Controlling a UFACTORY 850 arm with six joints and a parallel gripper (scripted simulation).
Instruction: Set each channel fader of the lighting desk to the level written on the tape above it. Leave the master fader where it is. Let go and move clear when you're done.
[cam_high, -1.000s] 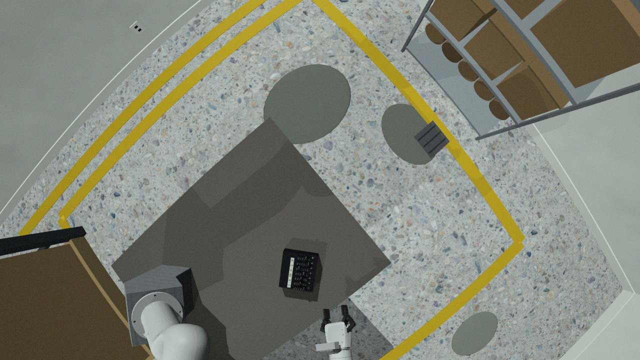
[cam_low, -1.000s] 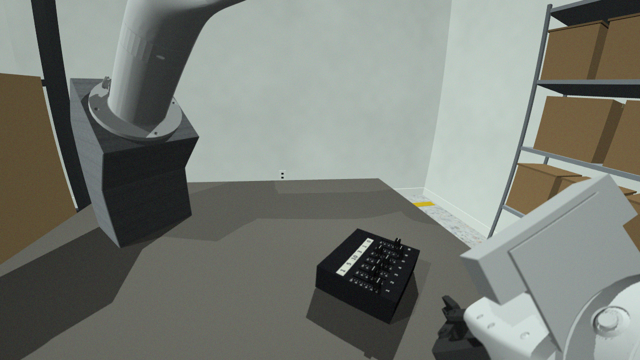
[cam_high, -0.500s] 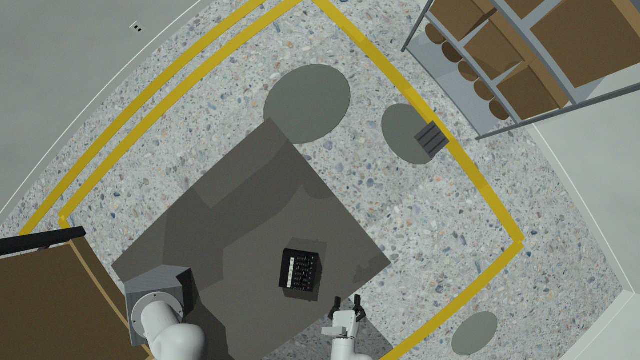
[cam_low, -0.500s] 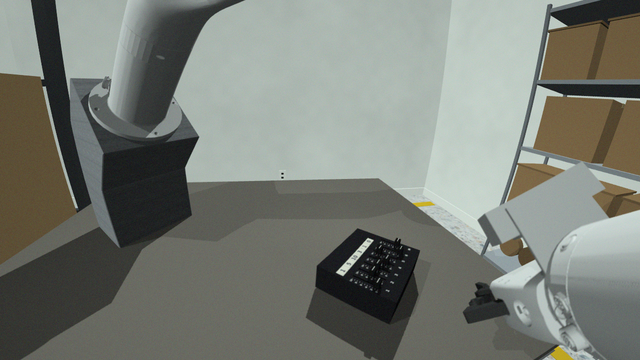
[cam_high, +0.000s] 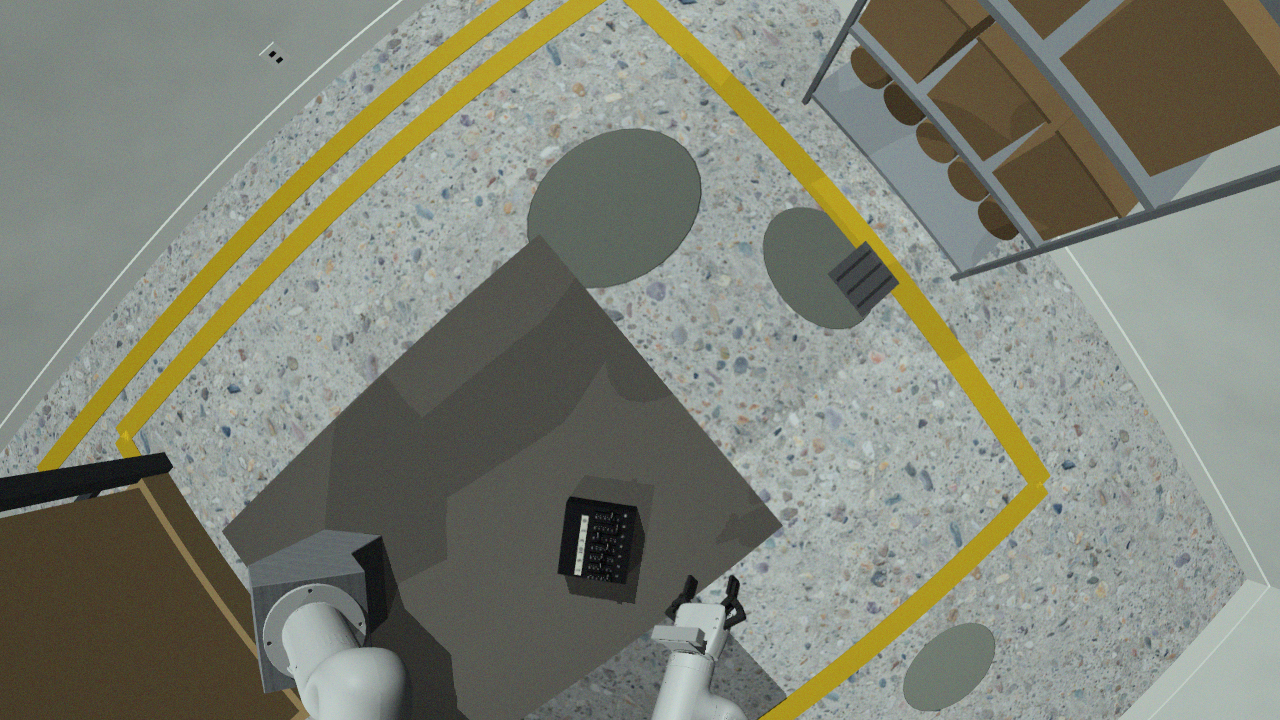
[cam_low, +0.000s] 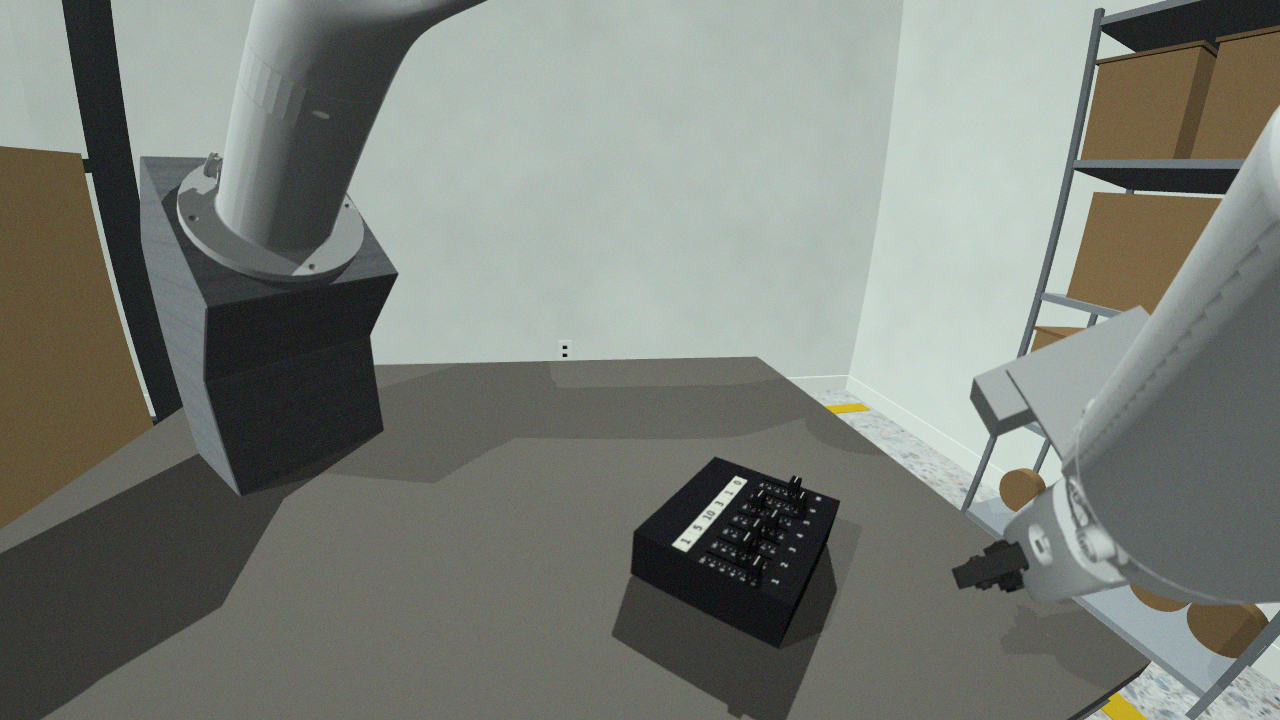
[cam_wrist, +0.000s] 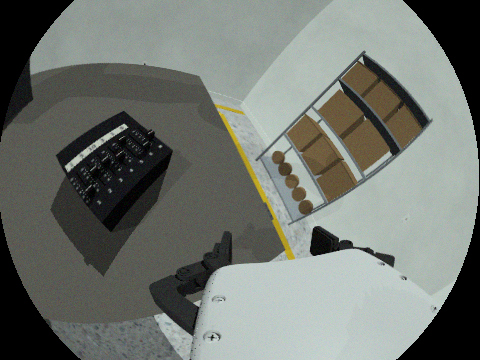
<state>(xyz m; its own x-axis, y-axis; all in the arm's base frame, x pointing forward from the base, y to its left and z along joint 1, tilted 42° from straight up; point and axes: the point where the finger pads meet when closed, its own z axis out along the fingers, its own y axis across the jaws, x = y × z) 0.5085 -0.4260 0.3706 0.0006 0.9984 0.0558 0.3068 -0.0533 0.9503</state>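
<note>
The black lighting desk (cam_high: 599, 540) sits on the dark grey table, near its right corner. It also shows in the exterior view (cam_low: 735, 548) and in the wrist view (cam_wrist: 115, 166). A white tape strip (cam_low: 709, 514) with written numbers runs along one edge, beside several rows of small black faders (cam_low: 763, 528). The fader positions are too small to read. My gripper (cam_high: 707, 600) is open and empty. It hovers near the table's edge, apart from the desk, to its right in the exterior view (cam_low: 984, 567). Its dark fingers show in the wrist view (cam_wrist: 267, 259).
The arm's grey pedestal (cam_low: 264, 331) stands at the table's back left. A metal shelf with brown boxes (cam_low: 1154, 223) stands beyond the table's right side. A brown panel (cam_low: 53, 331) is at the far left. Yellow floor lines (cam_high: 939, 340) ring the table.
</note>
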